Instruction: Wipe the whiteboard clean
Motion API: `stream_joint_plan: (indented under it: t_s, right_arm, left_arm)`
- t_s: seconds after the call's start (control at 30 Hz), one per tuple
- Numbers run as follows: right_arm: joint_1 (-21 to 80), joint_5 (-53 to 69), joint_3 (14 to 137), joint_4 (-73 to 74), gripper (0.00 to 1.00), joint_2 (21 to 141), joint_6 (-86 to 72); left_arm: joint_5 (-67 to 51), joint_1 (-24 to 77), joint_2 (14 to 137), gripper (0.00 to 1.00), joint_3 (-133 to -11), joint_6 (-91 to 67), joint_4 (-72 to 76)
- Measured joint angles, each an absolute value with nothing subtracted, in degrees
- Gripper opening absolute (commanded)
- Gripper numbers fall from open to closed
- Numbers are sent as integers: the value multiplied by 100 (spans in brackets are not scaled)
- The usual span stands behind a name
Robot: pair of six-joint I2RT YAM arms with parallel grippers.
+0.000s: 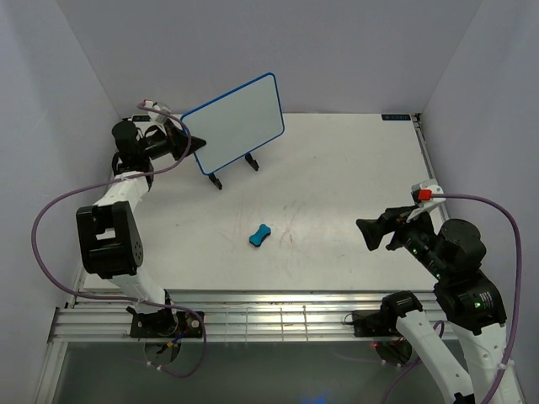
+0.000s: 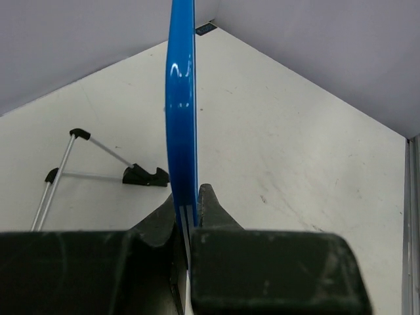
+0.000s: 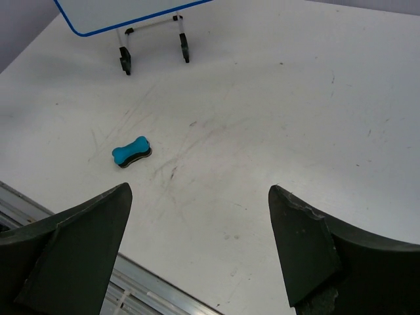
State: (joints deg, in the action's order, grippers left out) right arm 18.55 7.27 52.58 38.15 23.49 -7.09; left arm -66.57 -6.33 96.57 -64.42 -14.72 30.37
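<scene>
The whiteboard (image 1: pixel 236 120), white with a thin blue frame and no writing showing, is tilted at the back left above the wire stand (image 1: pixel 233 171). My left gripper (image 1: pixel 197 145) is shut on the board's left edge; the left wrist view shows the blue frame (image 2: pixel 181 111) edge-on between the fingers (image 2: pixel 211 209). The blue bone-shaped eraser (image 1: pixel 260 235) lies on the table in the middle and also shows in the right wrist view (image 3: pixel 131 151). My right gripper (image 1: pixel 370 233) is open and empty above the table, right of the eraser. The board's lower edge (image 3: pixel 125 14) shows in the right wrist view.
The wire stand's black feet (image 3: pixel 125 60) rest on the white table (image 1: pixel 345 177). The stand also shows in the left wrist view (image 2: pixel 98 170). Grey walls close in the back and sides. A metal rail (image 1: pixel 278 316) runs along the near edge.
</scene>
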Motion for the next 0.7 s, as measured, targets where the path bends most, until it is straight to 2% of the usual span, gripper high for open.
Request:
stream_joint_plan:
  t_s: [0.7]
  right_arm:
    - [2226,989,5260,3747,90,2322,-707]
  left_arm:
    - [-7568,-1262,11098,0,-7179,-1350,3039]
